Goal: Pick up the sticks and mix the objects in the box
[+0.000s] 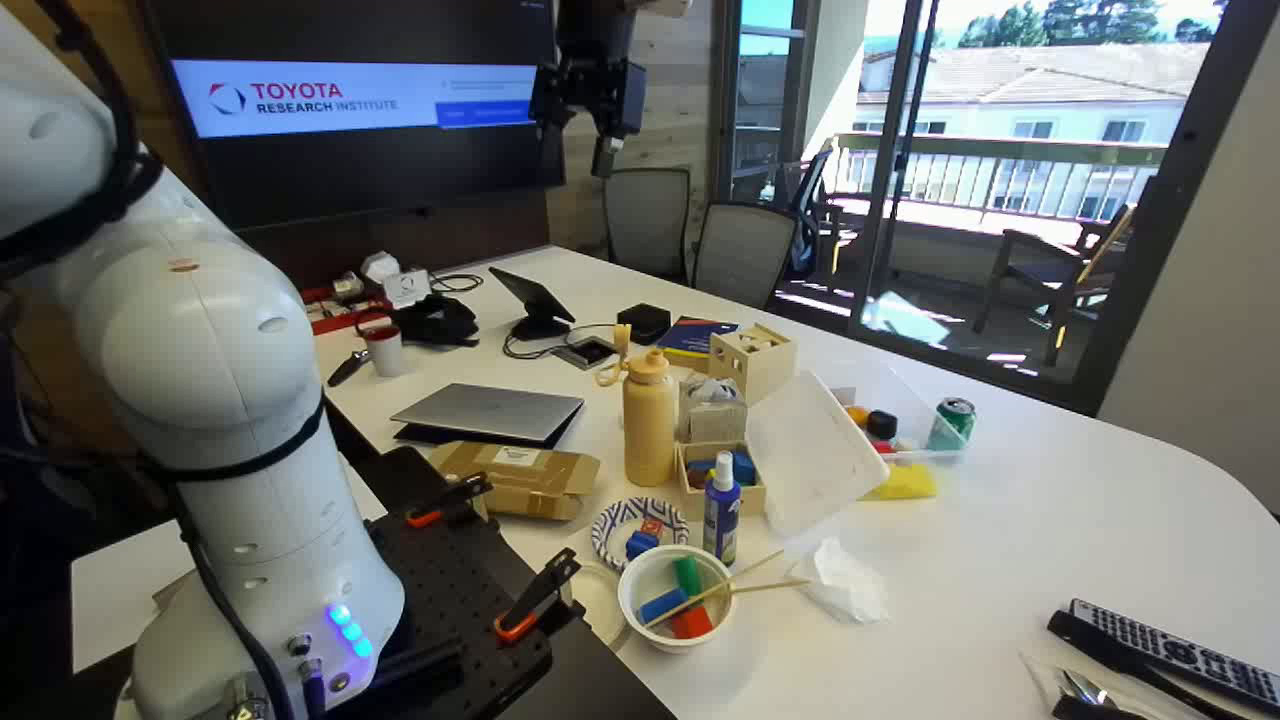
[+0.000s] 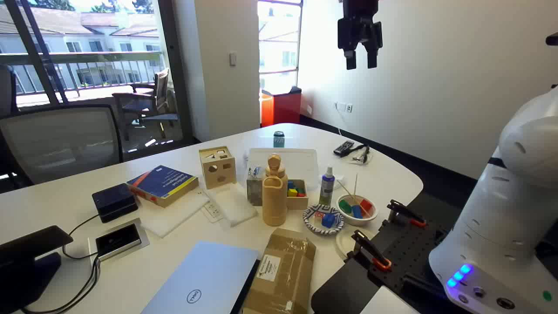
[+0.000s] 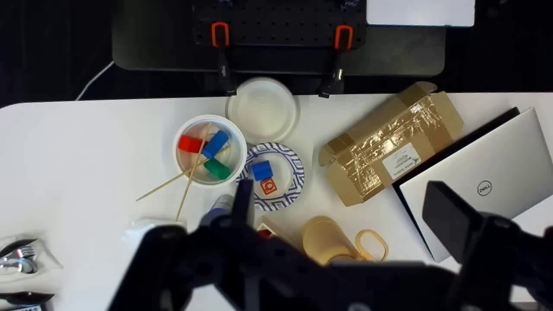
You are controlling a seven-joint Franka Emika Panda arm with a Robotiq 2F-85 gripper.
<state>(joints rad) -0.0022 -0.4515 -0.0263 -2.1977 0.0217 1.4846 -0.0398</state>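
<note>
1. One patterned plate (image 3: 283, 166), one spray bottle (image 1: 721, 520), one white disc (image 3: 261, 110) crowd the bowl (image 3: 236, 159) near the bench's (image 3: 108, 142) robot-side edge.
2. Two sticks (image 3: 192, 169) lean over its rim; three blocks (image 3: 215, 144) inside.
3. High above, hand (image 2: 361, 62) spread.

In an exterior view the camera looks down across the surface (image 1: 1000, 560) toward a far-left screen (image 1: 350, 105), with the arm (image 1: 215, 340) close on the left. In an exterior view the camera faces a pale far wall (image 2: 436, 87), the arm on the right. The wrist view looks steeply down past the end effector (image 3: 339, 203). All three share the white bowl (image 3: 238, 153).
</note>
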